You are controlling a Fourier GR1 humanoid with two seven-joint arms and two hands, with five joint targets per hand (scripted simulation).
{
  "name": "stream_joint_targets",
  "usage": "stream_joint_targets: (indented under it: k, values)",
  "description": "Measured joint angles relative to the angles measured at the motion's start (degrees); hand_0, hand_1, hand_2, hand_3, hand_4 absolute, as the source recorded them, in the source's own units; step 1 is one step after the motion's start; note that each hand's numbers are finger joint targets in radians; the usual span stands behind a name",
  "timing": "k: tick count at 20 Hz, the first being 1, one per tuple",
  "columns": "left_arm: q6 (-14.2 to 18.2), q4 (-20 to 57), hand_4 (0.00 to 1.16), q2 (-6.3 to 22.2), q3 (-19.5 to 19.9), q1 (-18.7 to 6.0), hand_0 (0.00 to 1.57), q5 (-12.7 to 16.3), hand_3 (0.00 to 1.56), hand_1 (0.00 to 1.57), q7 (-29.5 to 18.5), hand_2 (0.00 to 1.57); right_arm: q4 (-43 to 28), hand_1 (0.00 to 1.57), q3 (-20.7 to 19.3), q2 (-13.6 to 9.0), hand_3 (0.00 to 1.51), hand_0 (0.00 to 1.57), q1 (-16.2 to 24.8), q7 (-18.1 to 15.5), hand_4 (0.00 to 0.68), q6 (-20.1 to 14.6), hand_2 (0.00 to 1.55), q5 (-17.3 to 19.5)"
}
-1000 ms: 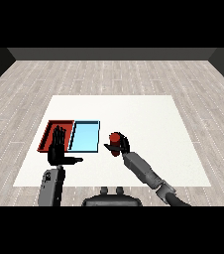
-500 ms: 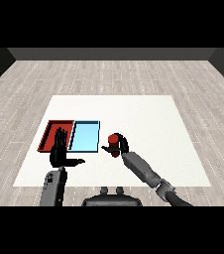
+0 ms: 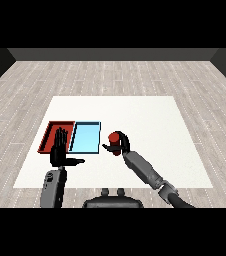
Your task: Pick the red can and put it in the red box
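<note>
The red can (image 3: 115, 140) is held upright just right of the light blue tray (image 3: 85, 138), with my right hand (image 3: 121, 145) curled round it. The red tray (image 3: 52, 133) lies at the left, side by side with the blue one. My left hand (image 3: 60, 152) is raised with straight fingers and the thumb out to the right, covering the red tray's front right part. It holds nothing.
The white table (image 3: 150, 125) stretches wide to the right and behind the trays. Its front edge runs just below my hands. Grey wooden floor surrounds it.
The right hand with the red can has drifted slightly left, toward the blue tray. The left hand has drifted slightly right.
</note>
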Motion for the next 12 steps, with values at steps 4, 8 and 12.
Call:
stream_joint_targets:
  k: [4, 8, 12]
  values:
    - [0.6, -1.2, 0.00, -0.7, -1.1, 0.4, 0.00, -0.6, 0.00, 0.00, 0.7, 0.00, -7.2, 1.54, -1.1, -1.3, 1.38, 1.54, 2.9, 1.1, 0.583, -1.1, 1.46, 3.2]
    - [1.1, -1.7, 0.00, -0.5, -1.7, 0.5, 0.00, -1.7, 0.00, 0.00, 1.3, 0.00, -15.2, 1.54, -1.1, -2.9, 1.40, 1.54, 5.3, 3.4, 0.617, -3.3, 1.47, 6.9]
    - [0.4, -4.1, 0.00, -0.4, -3.3, 0.7, 0.00, -2.0, 0.00, 0.00, 3.1, 0.00, -25.4, 1.51, -1.2, -5.8, 1.40, 1.51, 8.1, 5.2, 0.643, -5.0, 1.46, 9.4]
